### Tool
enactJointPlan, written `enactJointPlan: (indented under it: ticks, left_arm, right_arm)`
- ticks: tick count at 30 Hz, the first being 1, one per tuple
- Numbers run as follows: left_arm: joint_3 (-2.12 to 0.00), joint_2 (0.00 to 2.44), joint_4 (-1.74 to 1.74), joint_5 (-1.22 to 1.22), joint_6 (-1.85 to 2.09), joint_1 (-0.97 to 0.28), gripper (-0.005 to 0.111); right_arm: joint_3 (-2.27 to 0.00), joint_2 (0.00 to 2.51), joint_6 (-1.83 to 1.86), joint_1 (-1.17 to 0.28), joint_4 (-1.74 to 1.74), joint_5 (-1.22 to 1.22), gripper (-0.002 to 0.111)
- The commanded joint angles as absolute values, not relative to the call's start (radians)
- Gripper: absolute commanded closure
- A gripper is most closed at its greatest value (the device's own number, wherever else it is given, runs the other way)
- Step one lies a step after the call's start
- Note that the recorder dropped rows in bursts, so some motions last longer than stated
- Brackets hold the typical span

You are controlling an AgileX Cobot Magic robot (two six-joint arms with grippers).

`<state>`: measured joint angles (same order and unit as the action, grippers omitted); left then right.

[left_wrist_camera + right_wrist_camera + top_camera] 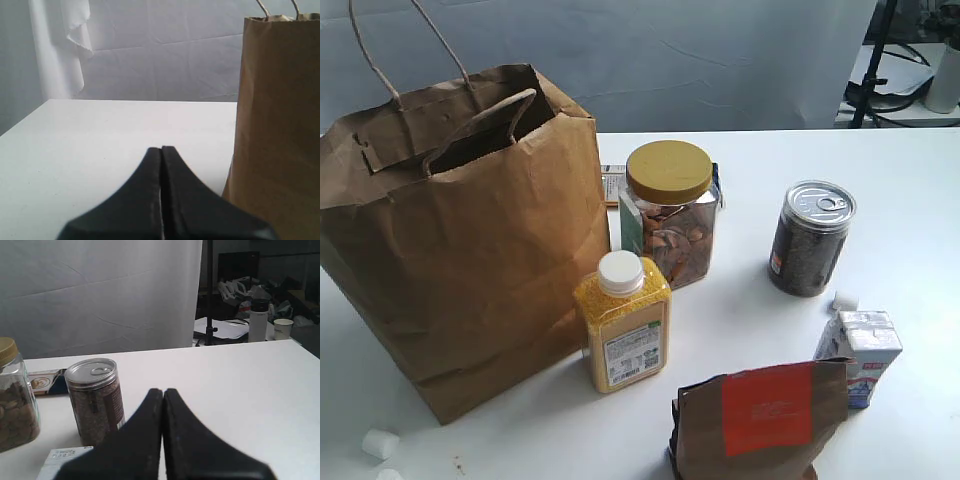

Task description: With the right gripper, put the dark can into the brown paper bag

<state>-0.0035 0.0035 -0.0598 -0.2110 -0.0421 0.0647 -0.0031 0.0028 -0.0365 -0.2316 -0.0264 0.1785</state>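
Note:
The dark can (810, 238) stands upright on the white table at the right, its silver pull-tab lid facing up. In the right wrist view the dark can (95, 398) stands just beyond and to one side of my right gripper (163, 391), which is shut on nothing. The brown paper bag (465, 235) stands open at the left, handles up. My left gripper (161, 149) is shut and empty, with the brown paper bag (277, 125) close beside it. Neither arm shows in the exterior view.
A yellow-lidded nut jar (670, 212) and a yellow bottle with white cap (622, 322) stand between bag and can. A small white carton (861, 353) and a dark-brown pouch with orange label (760, 420) sit at the front right. Small white cubes (380, 443) lie front left.

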Motion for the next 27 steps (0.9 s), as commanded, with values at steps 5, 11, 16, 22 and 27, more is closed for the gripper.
enactJointPlan:
  ticks: [5, 11, 16, 22, 27]
  left_arm:
    - [0.0, 0.0, -0.062, -0.208, -0.046, 0.059, 0.107]
    - [0.0, 0.0, -0.062, -0.208, -0.046, 0.059, 0.107]
    - [0.0, 0.0, -0.062, -0.208, -0.046, 0.059, 0.107]
    - [0.0, 0.0, -0.062, -0.208, -0.046, 0.059, 0.107]
    - [0.0, 0.0, -0.062, -0.208, -0.046, 0.059, 0.107]
  right_arm:
    - [0.0, 0.0, -0.032, -0.232, -0.014, 0.16, 0.108]
    - [0.0, 0.0, -0.037, -0.232, -0.1, 0.133, 0.108]
    - [0.0, 0.0, -0.037, -0.232, -0.273, 0.045, 0.108]
    - [-0.073, 0.0, -0.037, -0.232, -0.33, 0.034, 0.108]
    - [-0.204, 0.072, 0.01, -0.232, -0.332, 0.162, 0.108]
